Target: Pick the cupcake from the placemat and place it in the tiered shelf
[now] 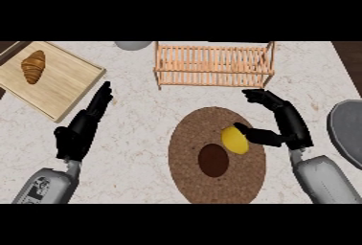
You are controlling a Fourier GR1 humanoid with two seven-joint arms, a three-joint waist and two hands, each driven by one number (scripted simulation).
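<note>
- Pale marble-patterned counter top (134, 143): off-white with faint grey-beige veining.
- Round woven placemat (185, 143), the landmark: brown, finely speckled weave.
- Oval cupcake with dark top (213, 160) on the placemat: deep chocolate brown.
- Yellow lemon-like fruit (234, 139) on the placemat's right part: bright yellow.
- Slatted wooden tiered shelf (212, 64) beyond the placemat: light orange-tan.
- Pale wooden cutting board (63, 83) far left of the placemat: light tan grain, carrying a golden-brown croissant (32, 67).
- Grey round plate (346, 131) right of the placemat: flat mid-grey.
- Left hand (79, 131) and right hand (283, 122): black, on grey forearms.
</note>
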